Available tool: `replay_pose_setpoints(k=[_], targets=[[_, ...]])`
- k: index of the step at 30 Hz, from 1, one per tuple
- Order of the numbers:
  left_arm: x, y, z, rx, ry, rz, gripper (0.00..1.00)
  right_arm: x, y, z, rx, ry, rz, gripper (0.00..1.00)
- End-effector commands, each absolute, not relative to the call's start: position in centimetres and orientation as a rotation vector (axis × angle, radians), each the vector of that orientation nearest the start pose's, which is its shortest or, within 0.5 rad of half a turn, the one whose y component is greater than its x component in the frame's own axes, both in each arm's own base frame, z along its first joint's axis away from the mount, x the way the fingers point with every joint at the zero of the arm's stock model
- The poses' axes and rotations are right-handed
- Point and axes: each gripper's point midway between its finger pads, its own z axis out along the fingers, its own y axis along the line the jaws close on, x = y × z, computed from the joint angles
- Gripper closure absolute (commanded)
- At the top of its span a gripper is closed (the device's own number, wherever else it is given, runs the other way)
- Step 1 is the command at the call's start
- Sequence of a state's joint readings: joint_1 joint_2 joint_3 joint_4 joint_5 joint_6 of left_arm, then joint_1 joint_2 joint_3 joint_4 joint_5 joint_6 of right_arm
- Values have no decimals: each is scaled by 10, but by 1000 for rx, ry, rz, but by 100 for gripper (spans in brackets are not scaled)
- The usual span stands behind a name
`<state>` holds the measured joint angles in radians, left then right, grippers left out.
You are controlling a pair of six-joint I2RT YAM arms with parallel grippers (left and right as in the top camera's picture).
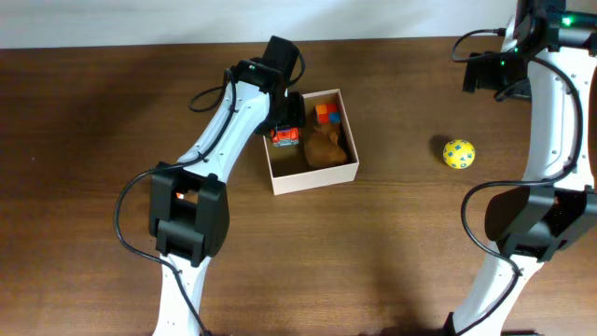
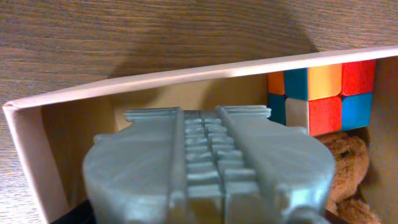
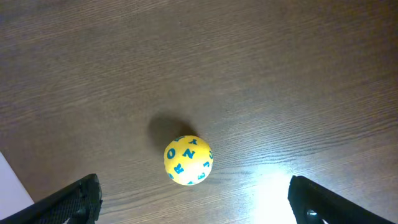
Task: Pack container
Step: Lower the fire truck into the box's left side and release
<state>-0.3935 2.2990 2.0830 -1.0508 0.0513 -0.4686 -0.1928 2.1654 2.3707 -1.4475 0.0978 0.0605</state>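
One container holds one cube, one plush; one ball outside; right tool wide, left tool partly closed on an object.

We see dark brown table, wood grain running left to right. Pale strip borders its far edge. Container sits flat on table, toward far side, near middle, turned slightly askew to table edge; white walls, open top. Yellow ball with blue letters rests on bare wood right of container, well apart from it. We note small shadow beside ball, bright glare patch on wood near it.
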Motion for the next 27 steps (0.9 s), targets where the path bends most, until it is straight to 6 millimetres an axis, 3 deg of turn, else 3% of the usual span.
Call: replay_pose_setpoints(k=[1, 8, 10, 21, 27], targets=[[479, -205, 77, -114, 2879, -217, 35, 464, -109, 219, 392, 2759, -188, 1], [482, -205, 78, -114, 2864, -220, 32, 464, -109, 219, 393, 2759, -188, 1], [483, -206, 78, -114, 2860, -222, 25, 464, -109, 219, 392, 2759, -188, 1], [489, -198, 80, -124, 2829, -162, 24, 464, -109, 219, 392, 2759, -188, 1], [512, -200, 110, -92, 2721, -155, 29, 464, -109, 219, 392, 2759, -188, 1]])
